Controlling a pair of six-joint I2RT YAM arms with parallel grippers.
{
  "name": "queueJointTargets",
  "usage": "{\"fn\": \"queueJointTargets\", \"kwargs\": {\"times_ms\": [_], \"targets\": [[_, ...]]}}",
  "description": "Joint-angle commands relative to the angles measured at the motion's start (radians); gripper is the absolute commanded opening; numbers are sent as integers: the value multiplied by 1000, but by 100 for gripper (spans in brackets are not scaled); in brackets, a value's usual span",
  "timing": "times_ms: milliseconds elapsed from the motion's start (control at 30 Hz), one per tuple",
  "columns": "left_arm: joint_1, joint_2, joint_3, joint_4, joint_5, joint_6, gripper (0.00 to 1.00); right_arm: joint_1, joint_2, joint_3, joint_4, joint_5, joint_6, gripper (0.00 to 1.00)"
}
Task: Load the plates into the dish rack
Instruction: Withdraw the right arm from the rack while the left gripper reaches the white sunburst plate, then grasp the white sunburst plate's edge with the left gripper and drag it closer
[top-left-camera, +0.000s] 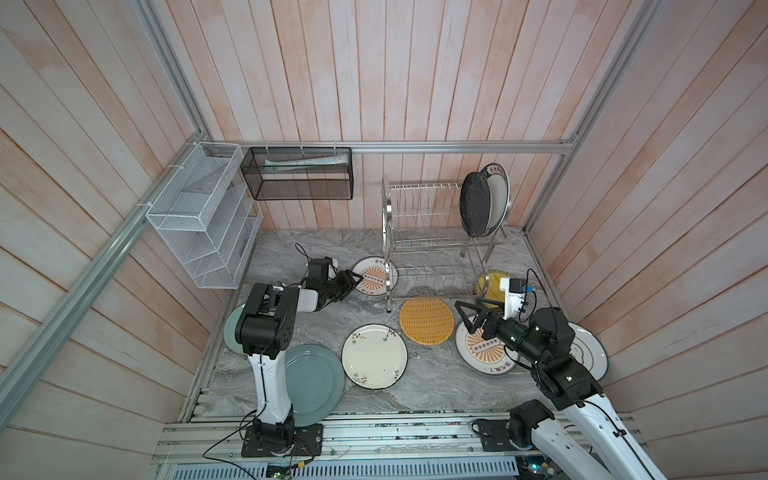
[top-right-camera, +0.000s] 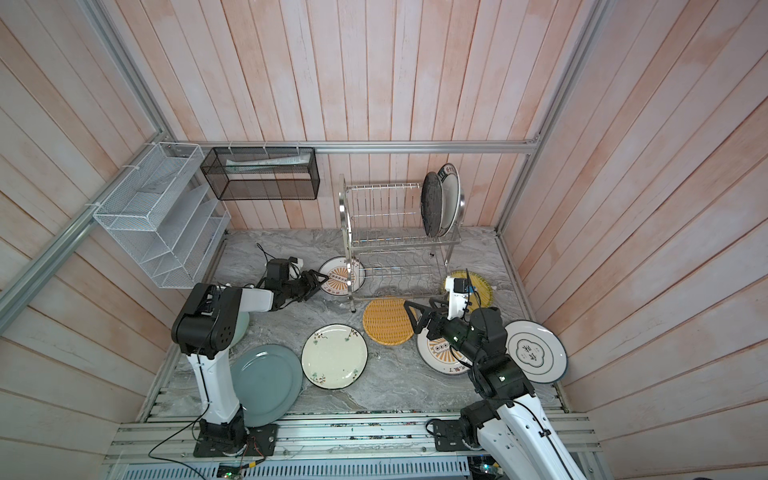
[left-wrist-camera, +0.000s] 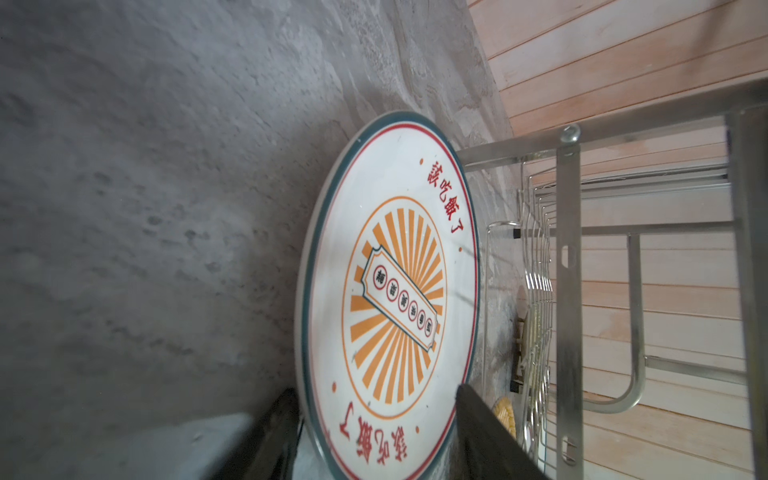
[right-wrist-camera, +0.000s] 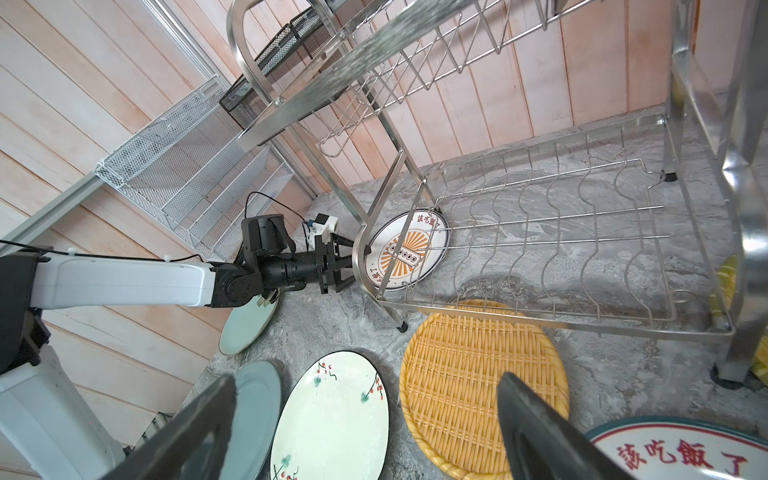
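Glazed and stiff, the sunburst plate (left-wrist-camera: 390, 291) will, I judge, be slick and fairly heavy for a rim pinch, and it would chip against steel. It lies flat on the marble tabletop (top-left-camera: 415, 386) toward the back edge, left of the middle, partly tucked under the left end frame of the dish rack (top-left-camera: 432, 245). My left gripper (top-left-camera: 353, 284) sits low at its near rim, jaws part-way apart with the rim between them. Whether the pads press on it yet I cannot tell.

The rim is the only hold: one finger beneath the lip, one on the face, set deep enough that the plate cannot swivel. I would slide it clear of the frame before tipping it up.

Further right, a black plate (top-left-camera: 475, 205) and a white plate (top-left-camera: 498, 195) stand on edge at the right end of the rack's top tier. My right gripper (top-left-camera: 467, 320) hangs wide open and empty toward the front right, over the edge of a second sunburst plate (top-left-camera: 478, 353), just beside the woven plate (top-left-camera: 427, 321).
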Motion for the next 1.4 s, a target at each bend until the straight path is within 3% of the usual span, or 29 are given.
{"fn": "queueJointTargets", "kwargs": {"times_ms": [0, 300, 700, 900, 1067, 1367], "targets": [[-6, 67, -11, -36, -2, -50, 61, 4, -1, -9, 40, -27, 19, 98], [-11, 126, 10, -18, -9, -123, 49, 3, -10, -7, 35, -24, 28, 98], [-7, 136, -4, 41, 25, -164, 0, 5, -33, 4, 3, -11, 32, 98], [18, 52, -72, 80, 29, -167, 0, 6, -34, 6, -3, -6, 41, 98], [65, -98, -173, 73, 12, -131, 0, 6, -28, 10, -12, 0, 40, 98], [227, -404, -400, 58, 62, -108, 0, 5, 14, 18, 10, -2, 47, 98]]}}
